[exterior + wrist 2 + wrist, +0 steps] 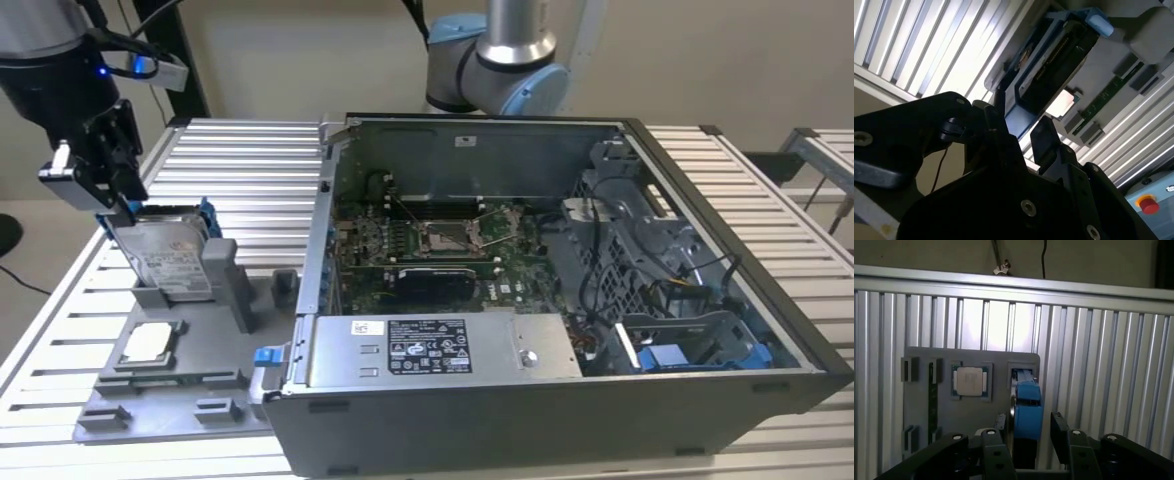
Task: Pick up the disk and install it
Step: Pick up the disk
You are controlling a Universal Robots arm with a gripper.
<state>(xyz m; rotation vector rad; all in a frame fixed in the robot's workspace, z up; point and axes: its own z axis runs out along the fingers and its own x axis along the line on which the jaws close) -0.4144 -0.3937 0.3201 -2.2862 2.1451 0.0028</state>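
At the exterior view's left end of the slatted metal counter (227, 150), a grey fixture (187, 380) carries the disk (171, 262). The disk stands upright on edge in a slot of that fixture, label face showing, with its blue carrier frame visible along the upper edge.

The gripper (123, 205) hangs directly over the disk's top edge, pointing straight down and very close to it. In the first wrist view, the fingers (1060, 427) are spread, one on each side of the blue-framed edge of the disk (1027, 405). A narrow gap shows on at least one side, so no pinch is confirmed. The second wrist view gives the same finding: the gripper (1021, 131) straddles the frame end of the disk (1054, 70).

A square chip (147, 343) lies flat in a recess of the fixture, just beside the disk's slot and apart from the gripper.

An open computer case (534, 420) sits on the counter towards the exterior view's right of the fixture. A grey box (521, 345) with a black label is mounted along the case's near edge. The disk is outside the case.
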